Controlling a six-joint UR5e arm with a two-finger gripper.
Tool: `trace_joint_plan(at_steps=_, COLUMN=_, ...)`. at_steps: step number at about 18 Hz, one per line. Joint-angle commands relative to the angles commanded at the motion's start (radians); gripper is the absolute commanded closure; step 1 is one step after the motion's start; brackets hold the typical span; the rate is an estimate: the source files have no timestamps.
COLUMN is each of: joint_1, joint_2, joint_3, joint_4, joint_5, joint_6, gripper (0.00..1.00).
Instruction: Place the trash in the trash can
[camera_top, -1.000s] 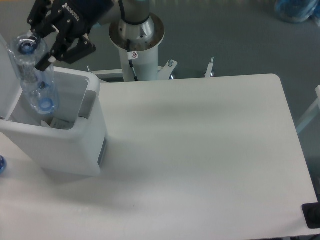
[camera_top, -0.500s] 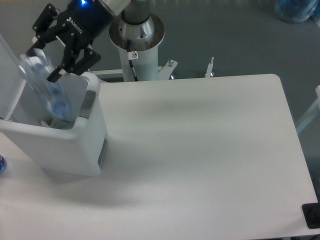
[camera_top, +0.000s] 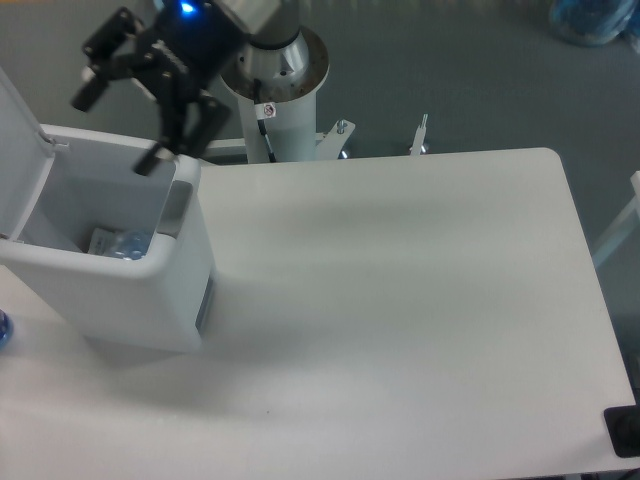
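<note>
Trash can (camera_top: 120, 290): standing on the bench (camera_top: 400, 330), lid up. Bottle (camera_top: 132, 243) and bag (camera_top: 103, 240): lying at the bottom inside the can. My hand (camera_top: 118, 122): hovering above the can's rim, fingers spread, carrying nothing. I am judging the task complete.

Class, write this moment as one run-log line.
pincer: open, empty, above bin | bottle: inside trash can | lid: open | table: blue object partly visible at left edge of view

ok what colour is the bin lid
White, matching the trash can; the open lid shows at the camera view's left edge.
</note>
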Motion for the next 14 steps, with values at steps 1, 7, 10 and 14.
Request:
trace_joint_plan(at_steps=1, joint_1=0.028, joint_2=-0.031, joint_3=0.022, joint_4=0.000, joint_5=0.000, joint_6=0.000, gripper=0.00)
trace_joint_plan(at_steps=7, joint_1=0.175, joint_2=-0.184, joint_3=0.091, joint_4=0.008, joint_5=0.102, joint_6=0.003, gripper=0.00)
trace_joint_plan(at_steps=10, joint_1=0.212, joint_2=-0.279, joint_3=0.175, joint_4=0.002, joint_5=0.175, joint_6=-0.002, gripper=0.00)
trace_joint_plan(at_steps=14, joint_1=0.263, joint_2=-0.361, joint_3=0.221, joint_4=0.006, joint_5=0.239, joint_6=0.014, gripper=0.00)
